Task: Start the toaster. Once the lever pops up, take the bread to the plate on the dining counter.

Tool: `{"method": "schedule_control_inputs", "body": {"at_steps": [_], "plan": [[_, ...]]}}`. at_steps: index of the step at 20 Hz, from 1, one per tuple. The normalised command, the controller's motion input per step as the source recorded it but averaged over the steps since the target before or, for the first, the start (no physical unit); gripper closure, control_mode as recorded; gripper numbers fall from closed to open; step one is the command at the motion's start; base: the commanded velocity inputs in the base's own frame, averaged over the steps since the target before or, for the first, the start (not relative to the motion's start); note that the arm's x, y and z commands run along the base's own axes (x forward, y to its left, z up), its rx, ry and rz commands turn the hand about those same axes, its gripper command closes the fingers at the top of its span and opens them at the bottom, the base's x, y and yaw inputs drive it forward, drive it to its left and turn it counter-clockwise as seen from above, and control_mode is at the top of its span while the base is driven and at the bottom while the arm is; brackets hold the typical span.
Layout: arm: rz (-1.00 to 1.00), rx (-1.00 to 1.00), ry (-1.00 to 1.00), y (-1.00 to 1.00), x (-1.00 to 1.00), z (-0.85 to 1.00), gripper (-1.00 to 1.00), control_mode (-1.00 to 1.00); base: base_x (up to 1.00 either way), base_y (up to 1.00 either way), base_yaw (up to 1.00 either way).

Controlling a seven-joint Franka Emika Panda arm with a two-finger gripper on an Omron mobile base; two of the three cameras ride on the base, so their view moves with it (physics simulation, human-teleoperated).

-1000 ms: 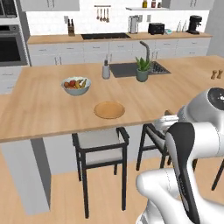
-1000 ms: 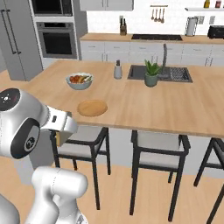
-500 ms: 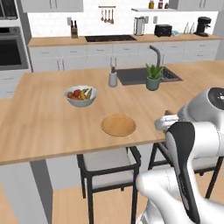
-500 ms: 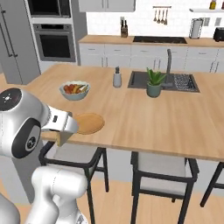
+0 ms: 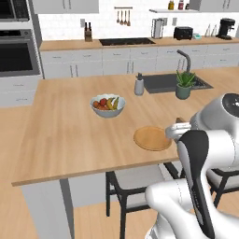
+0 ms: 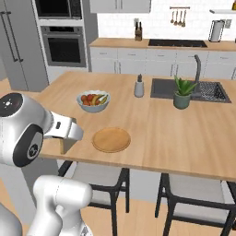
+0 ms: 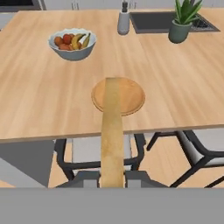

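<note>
Bread (image 7: 112,131) is clamped edge-on between the fingers (image 7: 112,177), short of the desk (image 7: 183,87) edge. Plate (image 7: 131,94) lies at 12 o'clock. Step: delivery. Next: extend forward, lower over plate, release.

Bread slice (image 7: 112,131) edge-on between closed gripper (image 7: 112,178) fingers, plate (image 7: 131,94) near dining counter's (image 7: 39,100) front edge, fruit bowl (image 7: 72,43) toward far left
</note>
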Motion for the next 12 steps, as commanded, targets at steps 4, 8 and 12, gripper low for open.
{"method": "schedule_control_inputs", "body": {"at_steps": [4,8,12], "plan": [[0.0,0.0,0.0,0.0,0.0,0.0,1.0,1.0,0.39,0.39,0.0],[0.0,0.0,0.0,0.0,0.0,0.0,1.0,1.0,0.32,0.09,0.0],[0.0,0.0,0.0,0.0,0.0,0.0,1.0,1.0,0.26,0.0,0.0]]}}
